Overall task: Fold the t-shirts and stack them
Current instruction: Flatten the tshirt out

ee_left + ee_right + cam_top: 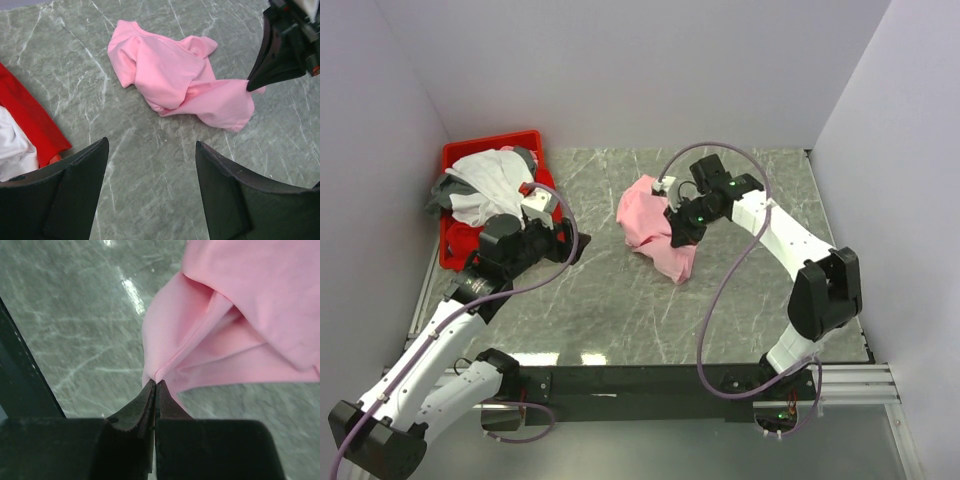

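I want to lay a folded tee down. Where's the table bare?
Bare: the strip between the pink t-shirt and the arm bases, and the gap between the shirt and the left gripper. Crowded: the red bin, heaped with tees, and the shirt's near edge, pinched by the right gripper.

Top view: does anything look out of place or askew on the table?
Yes. A white t-shirt is heaped in the red bin, a grey t-shirt drooping over its left rim. The pink t-shirt lies crumpled mid-table, its edge pinched by the right gripper.
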Controlling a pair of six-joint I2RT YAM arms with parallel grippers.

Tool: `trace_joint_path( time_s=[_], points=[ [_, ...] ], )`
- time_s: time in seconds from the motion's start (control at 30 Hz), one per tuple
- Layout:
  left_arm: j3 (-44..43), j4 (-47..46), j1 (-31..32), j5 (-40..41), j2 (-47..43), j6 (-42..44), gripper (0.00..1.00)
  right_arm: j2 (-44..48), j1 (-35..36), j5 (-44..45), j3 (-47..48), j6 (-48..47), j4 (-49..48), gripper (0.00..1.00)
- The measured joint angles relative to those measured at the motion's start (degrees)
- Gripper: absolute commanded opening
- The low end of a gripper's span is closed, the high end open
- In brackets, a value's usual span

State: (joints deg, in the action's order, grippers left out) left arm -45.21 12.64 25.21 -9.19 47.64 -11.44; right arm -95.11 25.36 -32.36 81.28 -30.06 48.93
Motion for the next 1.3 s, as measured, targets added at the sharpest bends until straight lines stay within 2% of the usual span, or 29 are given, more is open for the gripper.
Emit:
trace_joint_path(
  time_s=[0.17,0.4,0.57,0.77,0.83,0.87,0.93,0.97,1.07,1.17,1.23,1.3],
  points=[
    [0.0,-0.2,0.0,0.0,-0.3,0.0,0.75,1.7,-0.5,2.7,4.4,-4.1,5.1,0.00],
    [0.0,-0.9,0.0,1.1,-0.6,0.0,0.75,7.0,1.1,0.9,9.7,-12.8,11.9,0.00],
    [0.0,-0.9,0.0,1.6,-0.9,0.0,0.75,11.0,8.9,-1.7,8.5,-20.6,17.5,0.00],
    [0.4,-1.1,0.0,2.1,-0.9,0.0,0.75,14.9,19.5,-1.7,0.7,-29.3,24.0,0.00],
    [0.6,-1.2,0.0,2.1,-0.9,0.0,0.76,17.2,21.6,-0.4,-4.4,-29.9,24.4,0.11],
    [0.6,-1.1,0.0,2.1,-0.9,0.0,0.76,18.5,22.3,0.7,-7.3,-29.9,25.0,0.31],
    [0.7,-1.3,0.0,1.6,-0.7,0.0,0.76,21.3,22.7,2.7,-12.3,-28.8,25.6,0.42],
    [0.7,-1.4,0.0,1.3,-0.5,-0.1,0.77,22.8,22.4,3.6,-14.2,-28.0,25.5,0.54],
    [0.7,-2.1,0.0,-1.0,1.7,-0.3,0.77,27.4,16.5,4.4,-16.8,-23.8,21.7,0.63],
    [0.2,-2.4,0.0,-4.3,6.2,-0.5,0.76,29.6,1.8,2.2,-16.7,-19.6,14.3,0.63],
    [-0.5,-2.6,0.2,-6.8,11.0,-1.0,0.73,27.4,-7.7,0.5,-16.2,-17.5,9.6,0.63],
    [-3.2,-1.4,2.2,-8.2,18.0,-1.5,0.72,23.5,-13.1,-0.5,-15.6,-15.5,5.7,0.61]
  ],
)
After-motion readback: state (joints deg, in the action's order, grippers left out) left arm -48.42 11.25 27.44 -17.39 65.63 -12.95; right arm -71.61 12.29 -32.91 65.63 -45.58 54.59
